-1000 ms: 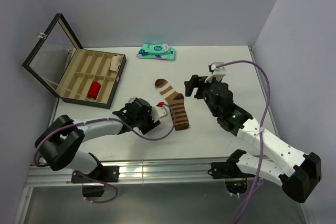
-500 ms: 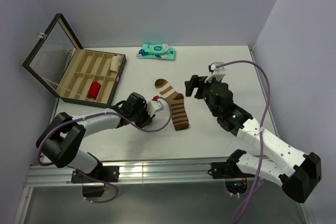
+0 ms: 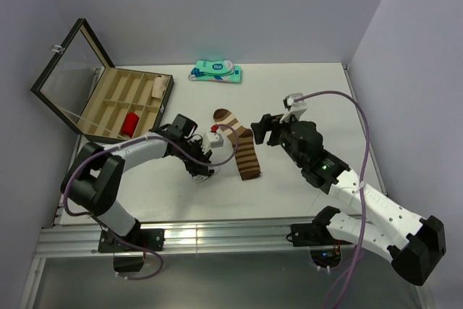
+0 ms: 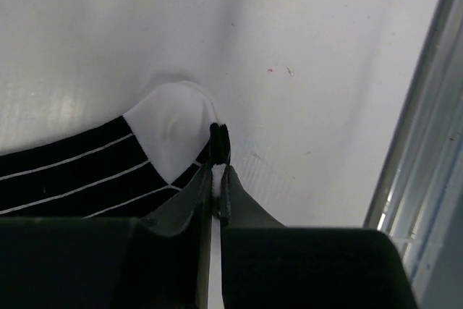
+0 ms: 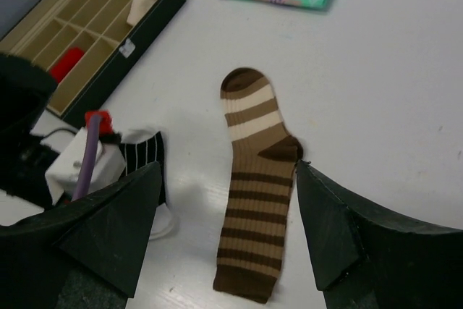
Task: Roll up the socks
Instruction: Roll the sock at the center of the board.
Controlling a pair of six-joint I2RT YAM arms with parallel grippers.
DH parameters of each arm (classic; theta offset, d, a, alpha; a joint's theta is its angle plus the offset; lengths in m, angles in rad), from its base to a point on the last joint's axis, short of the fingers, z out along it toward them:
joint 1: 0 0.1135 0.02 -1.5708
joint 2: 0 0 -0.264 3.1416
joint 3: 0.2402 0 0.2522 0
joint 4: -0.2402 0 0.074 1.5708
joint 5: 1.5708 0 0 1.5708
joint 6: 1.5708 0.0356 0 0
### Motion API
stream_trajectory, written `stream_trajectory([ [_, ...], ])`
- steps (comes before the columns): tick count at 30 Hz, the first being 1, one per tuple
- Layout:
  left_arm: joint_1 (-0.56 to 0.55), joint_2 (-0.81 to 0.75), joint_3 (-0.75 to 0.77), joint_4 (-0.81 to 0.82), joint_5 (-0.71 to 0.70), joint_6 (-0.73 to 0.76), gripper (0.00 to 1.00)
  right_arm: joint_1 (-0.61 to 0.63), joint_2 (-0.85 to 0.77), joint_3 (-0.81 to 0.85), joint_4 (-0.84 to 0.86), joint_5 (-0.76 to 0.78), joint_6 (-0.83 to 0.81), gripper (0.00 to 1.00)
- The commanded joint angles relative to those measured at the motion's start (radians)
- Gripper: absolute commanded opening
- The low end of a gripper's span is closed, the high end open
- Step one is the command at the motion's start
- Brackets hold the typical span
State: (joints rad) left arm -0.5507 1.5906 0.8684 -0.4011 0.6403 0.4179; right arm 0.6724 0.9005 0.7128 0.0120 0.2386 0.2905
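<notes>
The left fingers are pressed together on the very edge of the black sock's white toe. They pinch only a thin bit of cloth. That small bite may slip out when the arm pulls or turns, and then the sock would fall flat. If only one corner is held, the roll may come out crooked.

The right fingers are spread wide and hold nothing. They hang above the brown sock.

Both socks lie side by side in the middle of the table. The brown sock's long way runs from near to far, with its toe pointing to the far side. The black sock's toe seems to point the other way, to the near edge.
</notes>
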Motion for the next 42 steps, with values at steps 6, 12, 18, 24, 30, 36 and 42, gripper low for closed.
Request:
stream_trajectory([
  [6,0.067,0.163,0.164,-0.359,0.254,0.23,0.0,0.041,-0.046,-0.182,0.201,-0.292,-0.008,0.81],
  [12,0.092,0.337,0.283,-0.628,0.335,0.444,0.0,0.15,0.041,-0.309,0.466,-0.371,0.002,0.8],
  [18,0.104,0.439,0.336,-0.745,0.363,0.521,0.0,0.257,0.248,-0.263,0.54,-0.338,-0.045,0.77],
  [24,0.112,0.454,0.333,-0.703,0.342,0.476,0.01,0.34,0.457,-0.187,0.566,-0.375,-0.067,0.72],
  [30,0.112,0.46,0.33,-0.688,0.318,0.452,0.01,0.401,0.583,-0.095,0.537,-0.355,-0.097,0.69],
  [36,0.112,0.466,0.339,-0.69,0.314,0.447,0.01,0.417,0.655,-0.064,0.537,-0.328,-0.119,0.66],
  [42,0.113,0.476,0.343,-0.694,0.312,0.446,0.01,0.423,0.729,-0.032,0.526,-0.318,-0.126,0.61],
])
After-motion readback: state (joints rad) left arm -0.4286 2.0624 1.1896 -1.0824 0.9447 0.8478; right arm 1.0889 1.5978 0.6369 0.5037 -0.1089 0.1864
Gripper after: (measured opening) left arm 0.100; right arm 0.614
